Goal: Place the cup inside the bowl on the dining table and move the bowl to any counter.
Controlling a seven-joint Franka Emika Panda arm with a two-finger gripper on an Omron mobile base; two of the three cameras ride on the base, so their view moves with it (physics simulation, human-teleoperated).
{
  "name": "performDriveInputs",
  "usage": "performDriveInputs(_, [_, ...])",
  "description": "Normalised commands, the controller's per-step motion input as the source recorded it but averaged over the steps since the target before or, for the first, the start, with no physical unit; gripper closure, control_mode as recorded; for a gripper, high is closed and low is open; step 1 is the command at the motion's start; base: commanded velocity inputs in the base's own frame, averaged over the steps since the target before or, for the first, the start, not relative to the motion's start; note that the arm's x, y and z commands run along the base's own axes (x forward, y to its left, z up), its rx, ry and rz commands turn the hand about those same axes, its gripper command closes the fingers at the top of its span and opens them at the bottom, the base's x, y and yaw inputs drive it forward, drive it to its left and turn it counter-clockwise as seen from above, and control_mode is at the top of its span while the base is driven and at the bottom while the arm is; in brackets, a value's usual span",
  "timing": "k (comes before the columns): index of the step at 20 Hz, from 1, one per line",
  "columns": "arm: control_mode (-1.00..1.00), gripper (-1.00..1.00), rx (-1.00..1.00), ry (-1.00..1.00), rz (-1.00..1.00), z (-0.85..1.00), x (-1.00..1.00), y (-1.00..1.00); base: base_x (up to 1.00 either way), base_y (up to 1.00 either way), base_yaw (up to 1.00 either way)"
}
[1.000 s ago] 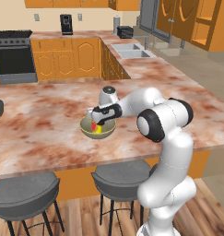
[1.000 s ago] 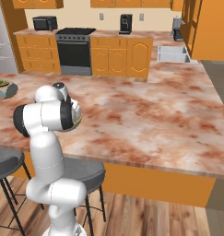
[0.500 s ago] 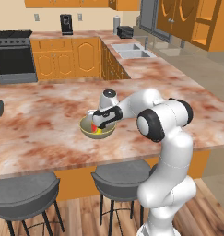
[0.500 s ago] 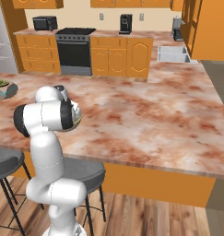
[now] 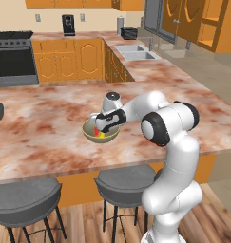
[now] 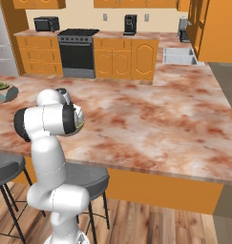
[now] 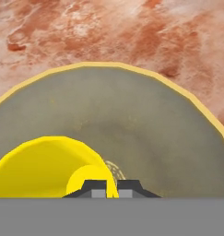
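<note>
The large broad slab of reddish-brown and cream marble that is the dining table (image 5: 50, 128) spans the left base view from nine to three o'clock, and in the right base view (image 6: 151, 124) it runs across the middle. Behind it, toward twelve o'clock, stands the narrow marble counter over orange wooden cabinets (image 5: 83, 35), with a black oven range (image 5: 11, 59) at ten o'clock and a steel sink (image 5: 135, 51) at one o'clock. Two grey round stools (image 5: 121, 182) sit under the table's near edge at six and seven o'clock. The white arm reaches from four o'clock toward the centre of the left base view, its hand lowered over the round olive-tan bowl with a paler rim (image 5: 101, 134), which rests on the table just left of centre. In the hand view the bowl's grey-olive inside (image 7: 132, 133) spreads from nine to three o'clock with its yellowish rim arching over the top. Inside it lies the small yellow cylindrical cup (image 7: 49, 168), upright at seven o'clock, its open mouth facing the camera. The two-finger gripper (image 7: 112, 188) sits at six o'clock, jaws drawn tight together with the thin wall of the cup pinched between the tips, so the cup lies directly at and to the left of the fingers, low in the bowl.
</note>
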Motion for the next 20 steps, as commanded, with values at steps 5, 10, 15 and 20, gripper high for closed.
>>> performDriveInputs(5, [-1.00,-1.00,0.00,0.00,0.00,0.00,0.00,0.01,0.00,0.00,0.00])
performDriveInputs(10, [-1.00,-1.00,0.00,0.00,0.00,0.00,0.00,0.00,0.00,0.00,0.00])
performDriveInputs(15, [-1.00,-1.00,0.00,-0.02,0.00,0.16,-0.08,0.00,0.00,0.00,0.00])
performDriveInputs(20, [-1.00,-1.00,0.00,-0.04,0.00,0.35,-0.20,0.00,0.00,0.00,0.00])
